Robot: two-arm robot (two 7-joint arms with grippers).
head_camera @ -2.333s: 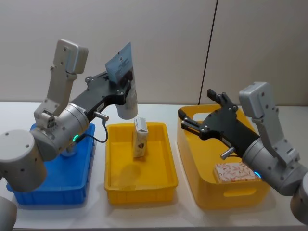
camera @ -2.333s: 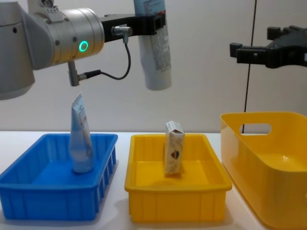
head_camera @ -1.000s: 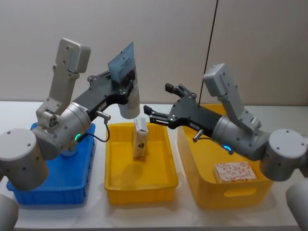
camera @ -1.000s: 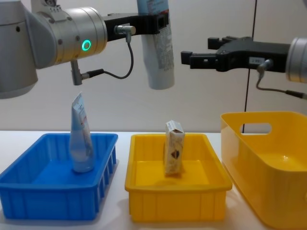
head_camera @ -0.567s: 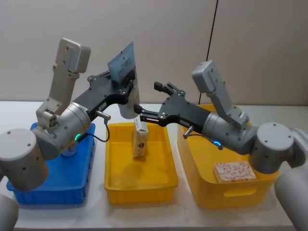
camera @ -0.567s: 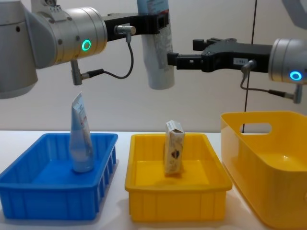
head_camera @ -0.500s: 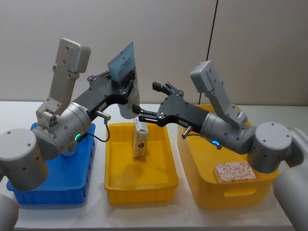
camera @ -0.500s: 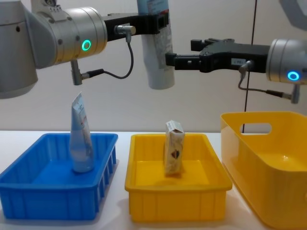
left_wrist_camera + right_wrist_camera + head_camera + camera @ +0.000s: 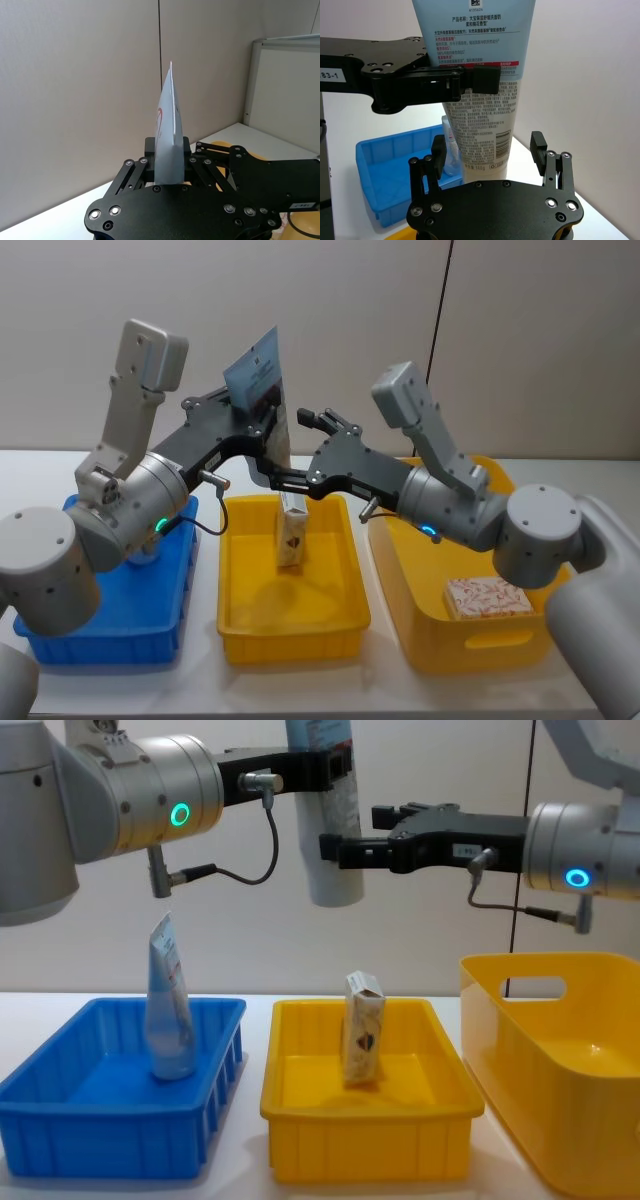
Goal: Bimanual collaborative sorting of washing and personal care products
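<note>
Above the middle yellow bin (image 9: 345, 585), the left gripper (image 9: 262, 430) clamps a squeeze tube (image 9: 330, 830) held cap-down; the right gripper (image 9: 488, 150) has its fingers spread wide either side of the tube's lower end; a carton (image 9: 363, 1030) stands upright in that bin; another tube (image 9: 170, 1005) stands in the blue bin (image 9: 60, 1140).

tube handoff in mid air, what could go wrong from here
The right gripper is open around the tube, which the left gripper holds higher up. If the left lets go before the right closes, the tube could drop onto the carton in the middle yellow bin. Closing off-centre could tilt the tube.
</note>
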